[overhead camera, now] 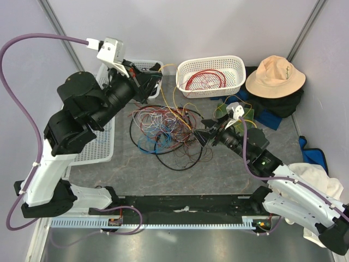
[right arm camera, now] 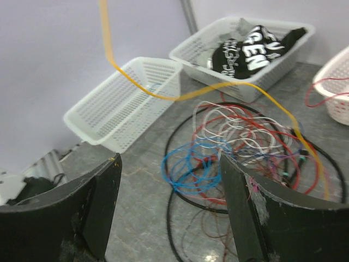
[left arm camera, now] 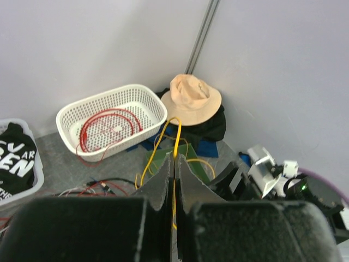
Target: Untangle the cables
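The cables lie in a loose tangled heap of black, red, white and blue wires mid-table. My left gripper is raised behind the heap, and in the left wrist view its jaws are pressed together on a yellow cable. That cable runs slack through the air and down into the heap. At the heap's right edge, well above the table, my right gripper is open. Nothing is between its fingers. A blue coil lies below and ahead of them.
A white basket at the back holds a coiled red cable. A beige hat sits on dark and green cloth at the back right. A basket with a black shirt and a long empty basket stand on the left.
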